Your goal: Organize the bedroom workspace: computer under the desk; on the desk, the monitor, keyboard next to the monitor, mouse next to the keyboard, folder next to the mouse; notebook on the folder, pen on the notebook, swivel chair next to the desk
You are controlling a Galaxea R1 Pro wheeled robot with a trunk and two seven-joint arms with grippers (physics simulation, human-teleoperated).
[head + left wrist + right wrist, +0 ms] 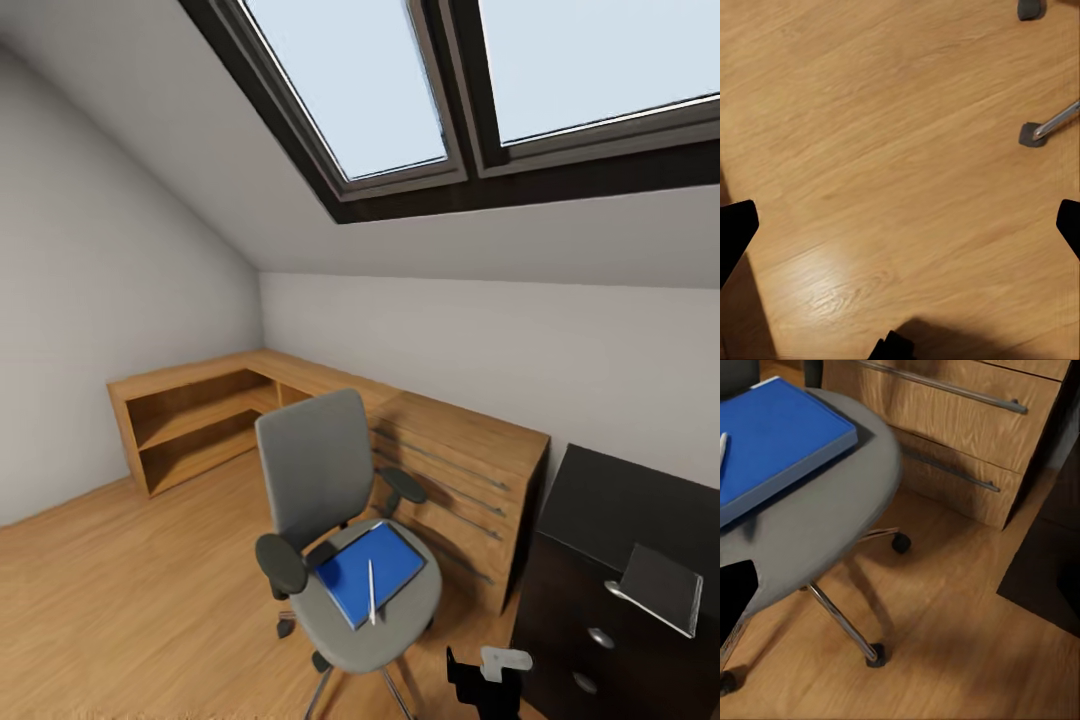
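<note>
Two things lie on the swivel chair: the bright-blue folder flat on the grey upholstered seat, and the thin white pen resting across it. My left hand hangs spread over the bare wood floor, both dark tips well apart; of my right hand I cannot tell the spread. To lift the folder cleanly, I judge I should come at its edge and keep it level, or the slim pen will roll off. The dark notebook sits on the glossy black surface.
</note>
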